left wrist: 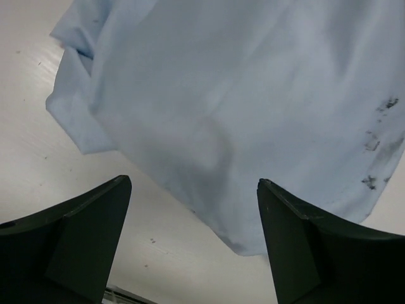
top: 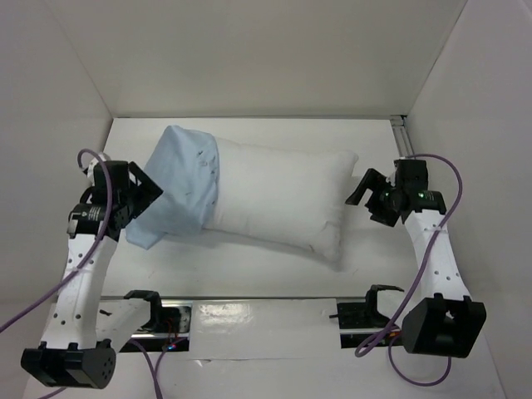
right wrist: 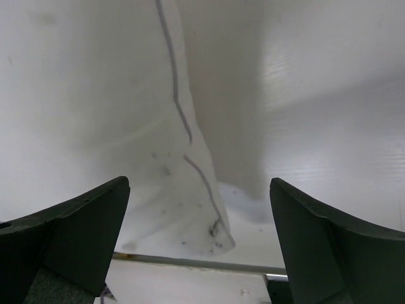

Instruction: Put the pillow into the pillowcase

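The plump white pillow lies across the middle of the table, its left end inside the light blue pillowcase. The case covers about a quarter of the pillow and hangs limp at the left. My left gripper is open and empty right at the case's left edge; the blue cloth fills its wrist view just beyond the fingers. My right gripper is open and empty just off the pillow's right end, whose seamed corner shows between its fingers.
White walls enclose the table on the left, back and right. A metal rail runs down the back right corner. The arm bases and a black rail sit along the near edge, with purple cables looping beside each arm.
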`<action>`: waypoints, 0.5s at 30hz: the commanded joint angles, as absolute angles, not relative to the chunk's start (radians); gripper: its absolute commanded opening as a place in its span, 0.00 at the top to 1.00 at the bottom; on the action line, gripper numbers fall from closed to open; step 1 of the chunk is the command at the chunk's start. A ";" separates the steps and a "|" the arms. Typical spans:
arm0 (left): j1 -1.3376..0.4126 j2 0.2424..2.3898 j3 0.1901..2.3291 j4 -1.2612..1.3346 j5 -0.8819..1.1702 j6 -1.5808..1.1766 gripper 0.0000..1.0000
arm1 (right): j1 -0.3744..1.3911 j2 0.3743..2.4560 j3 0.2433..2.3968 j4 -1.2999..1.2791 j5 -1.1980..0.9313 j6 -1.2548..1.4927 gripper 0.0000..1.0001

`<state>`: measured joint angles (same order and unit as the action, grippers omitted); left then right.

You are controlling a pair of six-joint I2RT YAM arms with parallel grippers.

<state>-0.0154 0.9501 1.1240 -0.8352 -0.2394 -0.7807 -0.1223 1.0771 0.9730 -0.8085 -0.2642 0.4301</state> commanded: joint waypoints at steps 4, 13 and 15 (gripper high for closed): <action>0.038 0.900 1.006 -0.916 -0.327 -1.017 0.06 | -0.123 1.028 0.925 -0.894 -0.251 0.377 0.00; 0.107 1.041 0.809 -0.603 -0.189 -1.041 0.02 | -0.114 1.019 0.844 -0.799 -0.534 0.359 0.00; 0.116 1.074 0.770 -0.496 -0.173 -1.051 0.01 | -0.103 1.019 0.815 -0.787 -0.563 0.359 0.00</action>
<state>0.1009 1.0389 0.8005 -0.6838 -0.2310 -1.0103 -0.1181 1.0424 0.8410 -0.8417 -0.4469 0.3771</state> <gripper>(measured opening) 0.986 0.999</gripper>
